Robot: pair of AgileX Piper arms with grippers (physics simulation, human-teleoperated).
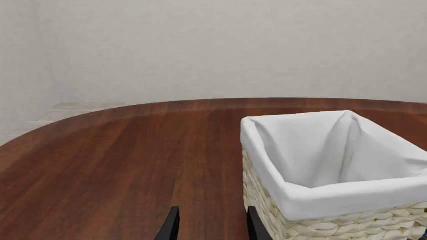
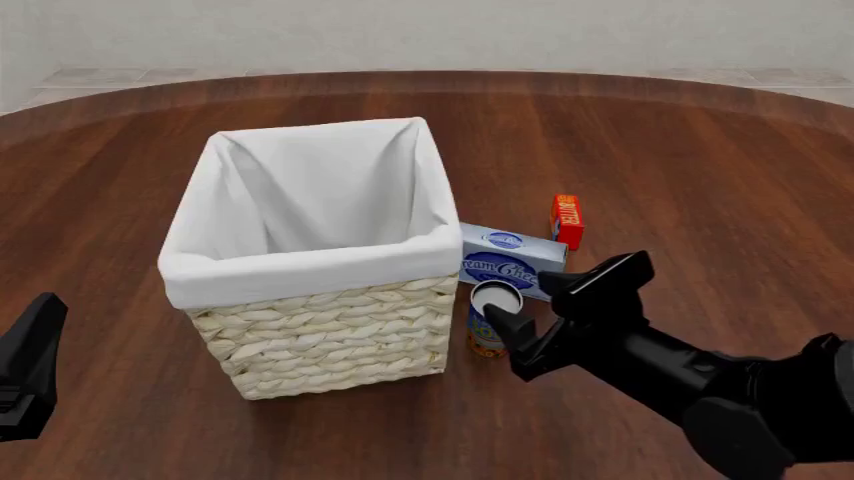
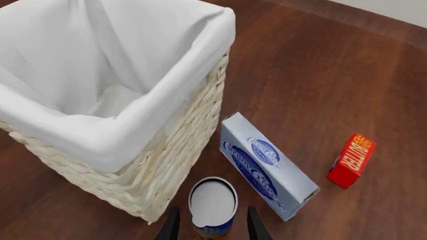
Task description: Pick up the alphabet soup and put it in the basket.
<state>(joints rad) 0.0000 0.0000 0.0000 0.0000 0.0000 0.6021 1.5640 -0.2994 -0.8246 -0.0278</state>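
The alphabet soup (image 3: 212, 202) is a small can with a pale lid, standing upright on the wooden table beside the basket's near corner, and it also shows in the front view (image 2: 491, 318). My right gripper (image 3: 212, 229) is open, one finger on each side of the can and a gap on both sides. In the front view the right gripper (image 2: 523, 303) sits low at the can. The basket (image 2: 300, 268) is woven wicker with a white cloth lining (image 3: 133, 145). My left gripper (image 1: 212, 229) is open and holds nothing, beside the basket (image 1: 347, 192).
A blue-white cream cheese box (image 2: 510, 262) lies just behind the can, touching the basket's side (image 3: 267, 167). A small orange-red box (image 2: 567, 220) stands beyond it (image 3: 351, 160). The left arm (image 2: 27, 370) sits at the table's near left edge.
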